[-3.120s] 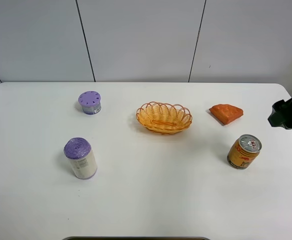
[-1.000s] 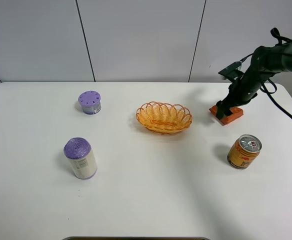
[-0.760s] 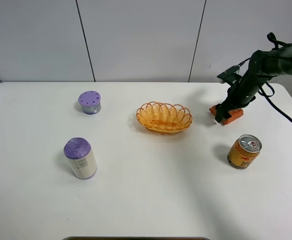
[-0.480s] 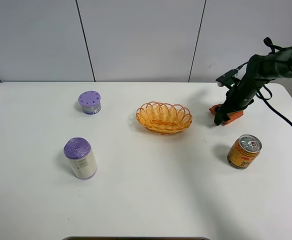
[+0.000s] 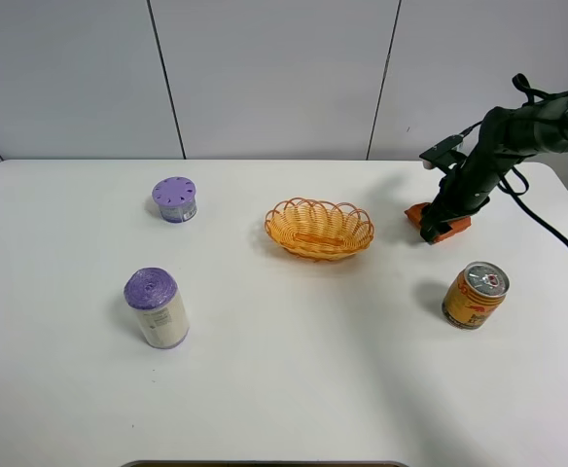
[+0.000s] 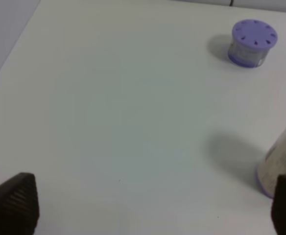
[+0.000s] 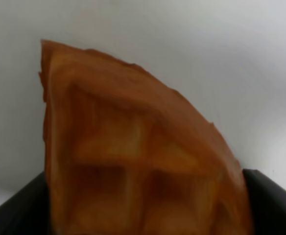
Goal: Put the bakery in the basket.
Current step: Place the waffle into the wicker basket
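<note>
The bakery (image 5: pixel 450 228), an orange-brown waffle wedge, lies on the white table to the right of the basket (image 5: pixel 276 223), a yellow-orange woven oval. My right gripper (image 5: pixel 432 225) is down on the bakery's left part, arm reaching in from the right. In the right wrist view the bakery (image 7: pixel 133 156) fills the space between the two black fingers, which touch its sides; the right gripper (image 7: pixel 145 218) is shut on it. My left gripper (image 6: pixel 148 210) is open and empty over bare table, and does not show in the exterior high view.
A gold drink can (image 5: pixel 475 295) stands in front of the bakery. A purple-lidded white canister (image 5: pixel 156 308) and a small purple-lidded jar (image 5: pixel 174 199) stand on the left; both show in the left wrist view: jar (image 6: pixel 253 43), canister (image 6: pixel 282 166).
My right arm came in from the right edge, lowered onto the bakery and closed on it. The bakery has shifted slightly. The rest has not moved.
</note>
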Controlling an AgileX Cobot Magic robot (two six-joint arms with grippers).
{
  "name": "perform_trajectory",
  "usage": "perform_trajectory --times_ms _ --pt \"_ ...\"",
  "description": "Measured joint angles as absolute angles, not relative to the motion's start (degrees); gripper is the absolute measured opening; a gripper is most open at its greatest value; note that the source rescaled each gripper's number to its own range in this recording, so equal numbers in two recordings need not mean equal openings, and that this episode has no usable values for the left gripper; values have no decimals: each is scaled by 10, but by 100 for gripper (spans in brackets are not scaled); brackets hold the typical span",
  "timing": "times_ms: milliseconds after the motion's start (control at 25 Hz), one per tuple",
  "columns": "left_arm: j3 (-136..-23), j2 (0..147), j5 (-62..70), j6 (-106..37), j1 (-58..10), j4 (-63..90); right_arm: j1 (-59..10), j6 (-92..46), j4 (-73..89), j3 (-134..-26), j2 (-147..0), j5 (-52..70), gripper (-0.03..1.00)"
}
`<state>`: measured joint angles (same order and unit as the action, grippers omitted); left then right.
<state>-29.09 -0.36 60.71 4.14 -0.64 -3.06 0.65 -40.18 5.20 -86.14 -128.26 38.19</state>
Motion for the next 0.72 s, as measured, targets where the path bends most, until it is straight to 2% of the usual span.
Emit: perform_trajectory --times_ms 720 --pt "-291 -4 607 41 -6 -31 7 -374 47 -861 -1252 377 0"
